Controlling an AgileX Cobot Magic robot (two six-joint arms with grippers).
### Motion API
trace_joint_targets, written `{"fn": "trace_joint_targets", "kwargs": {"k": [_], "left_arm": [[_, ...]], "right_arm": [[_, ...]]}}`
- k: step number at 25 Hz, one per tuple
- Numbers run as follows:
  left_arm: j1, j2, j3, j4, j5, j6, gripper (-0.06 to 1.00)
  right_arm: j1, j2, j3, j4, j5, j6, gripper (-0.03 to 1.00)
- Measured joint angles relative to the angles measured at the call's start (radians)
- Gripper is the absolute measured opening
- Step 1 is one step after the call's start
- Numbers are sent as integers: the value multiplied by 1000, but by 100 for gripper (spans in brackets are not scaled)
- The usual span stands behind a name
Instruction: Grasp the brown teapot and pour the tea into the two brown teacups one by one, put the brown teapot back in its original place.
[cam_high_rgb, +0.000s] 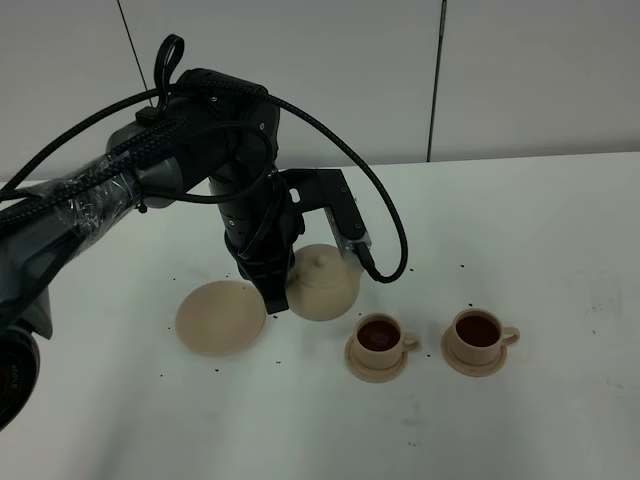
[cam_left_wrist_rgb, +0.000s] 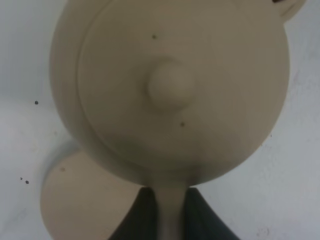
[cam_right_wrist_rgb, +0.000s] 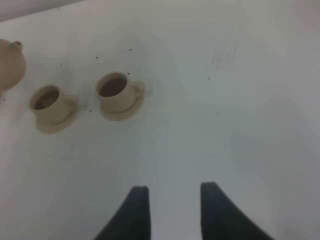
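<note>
My left gripper (cam_high_rgb: 277, 298) is shut on the loop handle of the brown teapot (cam_high_rgb: 323, 283), which is upright just right of the wide round saucer (cam_high_rgb: 220, 318). In the left wrist view the teapot (cam_left_wrist_rgb: 170, 90) fills the frame, its handle is clamped in the gripper (cam_left_wrist_rgb: 171, 220), and part of the saucer (cam_left_wrist_rgb: 75, 200) shows beside it. The two brown teacups (cam_high_rgb: 379, 340) (cam_high_rgb: 478, 334) stand on small saucers to the right, each holding dark tea. My right gripper (cam_right_wrist_rgb: 172, 200) is open over bare table, far from the cups (cam_right_wrist_rgb: 50, 102) (cam_right_wrist_rgb: 117, 92).
The white table (cam_high_rgb: 520, 230) is dotted with small dark specks around the tea set. The left arm and its black cables (cam_high_rgb: 380, 200) arch over the teapot. A white wall runs behind the table.
</note>
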Motion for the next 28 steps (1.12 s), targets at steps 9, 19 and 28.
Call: {"fn": "trace_joint_targets", "kwargs": {"k": [9, 19, 28], "left_arm": [[21, 0, 0, 16, 0, -246, 17], [130, -128, 154, 17, 0, -553, 17], [186, -235, 424, 59, -43, -708, 17]], "right_arm": [[0, 0, 0, 0, 0, 0, 24], [0, 0, 0, 0, 0, 0, 24], [0, 0, 0, 0, 0, 0, 24]]}}
